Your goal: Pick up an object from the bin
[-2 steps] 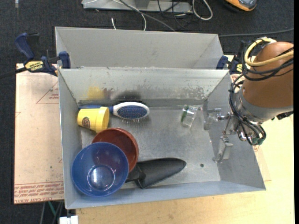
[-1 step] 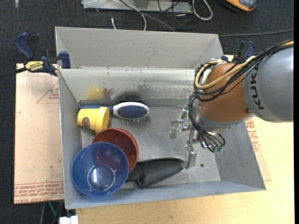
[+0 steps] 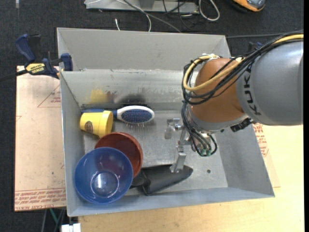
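Note:
My gripper (image 3: 175, 146) hangs low over the bin's floor, right of the middle, under the orange wrist cover. It is open, with bare floor between the two metal fingers. The lower fingertip (image 3: 180, 162) is at the right end of a black elongated object (image 3: 161, 179) lying along the front wall; whether they touch I cannot tell. The upper fingertip (image 3: 170, 128) stands right of a blue-and-white hairbrush (image 3: 135, 115) that lies near the back wall.
A yellow cup (image 3: 96, 122) lies on its side at the back left. A red bowl (image 3: 120, 149) sits partly under a blue bowl (image 3: 103, 175) in the front left corner. The arm and cables cover the bin's right side.

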